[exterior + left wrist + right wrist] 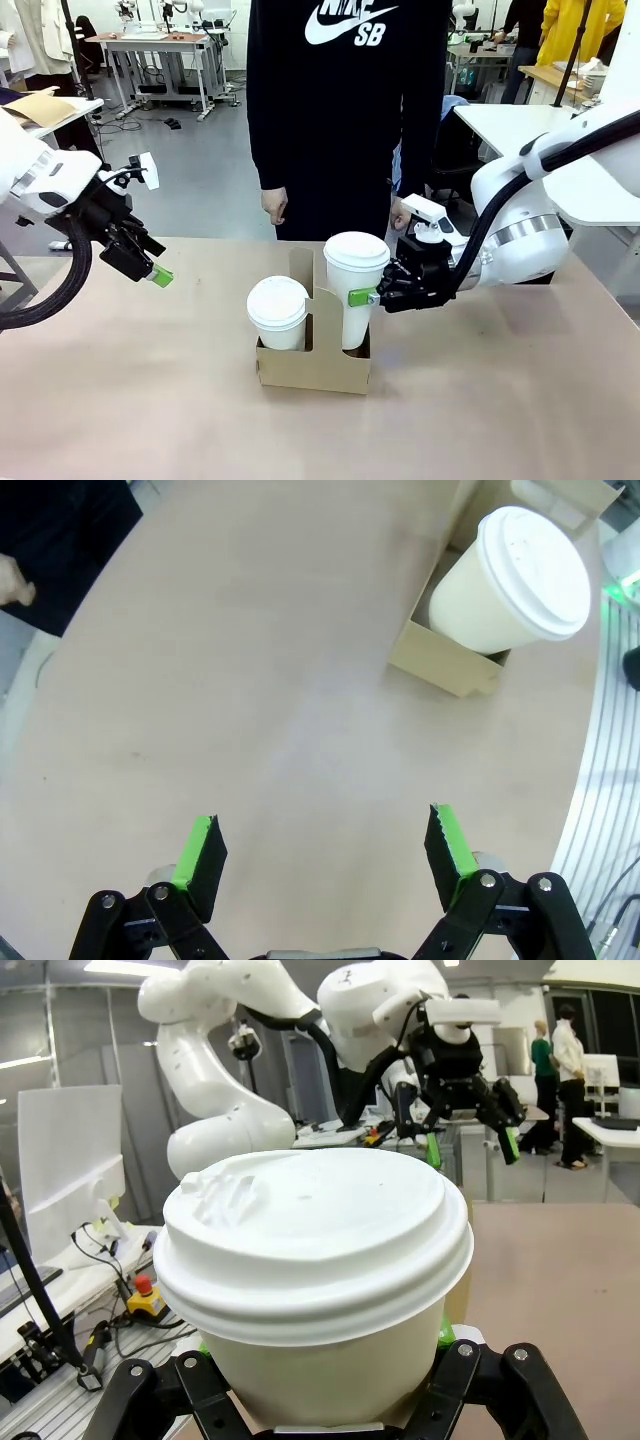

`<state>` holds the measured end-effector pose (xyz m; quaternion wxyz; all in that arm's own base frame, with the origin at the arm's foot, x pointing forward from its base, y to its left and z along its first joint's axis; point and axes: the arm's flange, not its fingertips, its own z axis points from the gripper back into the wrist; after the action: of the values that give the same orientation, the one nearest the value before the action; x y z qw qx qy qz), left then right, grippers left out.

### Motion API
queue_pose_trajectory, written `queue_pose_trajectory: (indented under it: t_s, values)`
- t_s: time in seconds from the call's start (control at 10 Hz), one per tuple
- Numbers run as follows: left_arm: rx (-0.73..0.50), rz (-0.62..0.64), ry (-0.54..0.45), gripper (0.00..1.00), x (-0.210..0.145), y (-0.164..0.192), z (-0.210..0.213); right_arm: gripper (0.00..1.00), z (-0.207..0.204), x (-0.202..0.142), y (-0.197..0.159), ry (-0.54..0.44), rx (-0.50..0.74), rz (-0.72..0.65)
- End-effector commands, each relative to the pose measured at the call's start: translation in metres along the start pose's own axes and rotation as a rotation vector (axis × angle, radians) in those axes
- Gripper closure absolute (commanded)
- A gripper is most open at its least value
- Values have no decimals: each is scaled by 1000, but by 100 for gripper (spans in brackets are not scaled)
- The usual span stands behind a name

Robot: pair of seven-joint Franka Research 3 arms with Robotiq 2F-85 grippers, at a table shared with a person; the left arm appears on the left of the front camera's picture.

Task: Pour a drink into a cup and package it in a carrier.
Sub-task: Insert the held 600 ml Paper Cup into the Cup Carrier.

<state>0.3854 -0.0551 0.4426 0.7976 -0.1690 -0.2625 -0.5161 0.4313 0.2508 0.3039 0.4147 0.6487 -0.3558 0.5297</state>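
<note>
Now, from the front, the right tool was clamped on the second cup, lowering it into the carrier on the bench; the first cup sat in the other slot. Seating it fully and letting go looked like the next call. Whether its base had bottomed out was hidden behind the cardboard. Over on the left wrist, the left tool hung released, one cup beyond. Right wrist: the lid loomed large, fingertips hard to see, any drink unseen.
</note>
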Motion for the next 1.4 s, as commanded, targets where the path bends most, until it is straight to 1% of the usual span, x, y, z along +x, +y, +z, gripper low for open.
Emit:
queue_pose_trajectory:
  t_s: [0.0,0.3,0.4,0.5,0.6,0.9,1.0,1.3]
  values:
    - [-11,11,-20,0,2,1,0,19,-1,-7,-12,16,16,-15]
    - [-11,11,-20,0,2,1,0,19,-4,-31,-15,56,57,-9]
    - [-11,11,-20,0,2,1,0,19,-4,-38,-17,43,54,-1]
    - [-11,11,-20,0,2,1,0,19,-5,-45,-18,66,71,11]
    - [-11,11,-20,0,2,1,0,19,-5,-50,-17,83,92,28]
    - [-11,11,-20,0,2,1,0,19,-7,-60,-16,94,130,87]
    - [-11,11,-20,0,2,1,0,0,-5,-60,-14,115,137,118]
    - [-11,11,-20,0,2,1,0,0,6,-49,-11,169,100,172]
